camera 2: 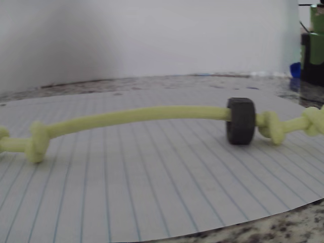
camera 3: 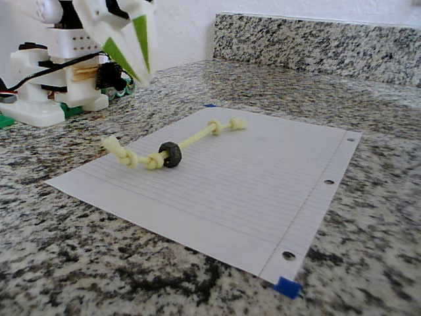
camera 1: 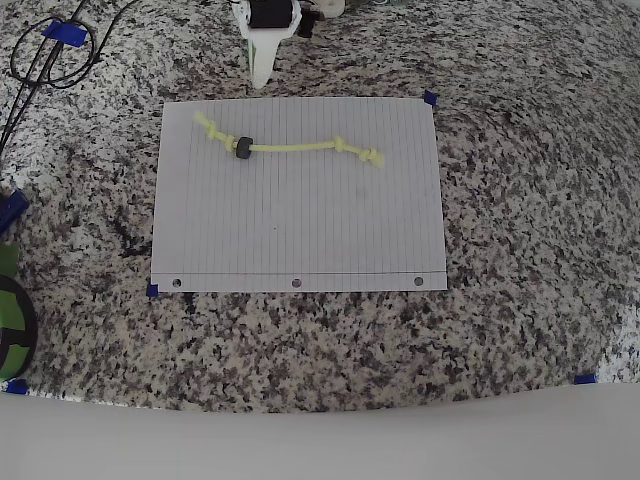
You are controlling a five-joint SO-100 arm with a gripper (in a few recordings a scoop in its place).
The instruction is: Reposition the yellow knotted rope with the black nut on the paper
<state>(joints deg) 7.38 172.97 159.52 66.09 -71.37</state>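
Observation:
The yellow knotted rope (camera 1: pixel 295 148) lies across the upper part of the paper (camera 1: pixel 300 225), slightly bowed, with knots near both ends. The black nut (camera 1: pixel 242 147) sits on the cord close to the left knots in the overhead view. My gripper (camera 1: pixel 261 78) hangs above the stone just beyond the paper's far edge, behind the nut, its white fingers meeting at the tips with nothing between them. From the side the gripper (camera 3: pixel 141 78) is raised well above the rope (camera 3: pixel 194 138), the nut (camera 3: pixel 170 154) and the paper (camera 3: pixel 263 178). Low over the sheet, the wrist view faces the nut (camera 2: pixel 241 121) and rope (camera 2: pixel 142 115).
The paper lies on a speckled granite counter (camera 1: pixel 520 200), with blue tape (camera 1: pixel 430 98) at its corners. Black cables (camera 1: pixel 40 60) loop at the top left. A green and black object (camera 1: pixel 12 320) sits at the left edge. The arm's base (camera 3: pixel 46 99) and a granite backsplash (camera 3: pixel 316 43) stand behind.

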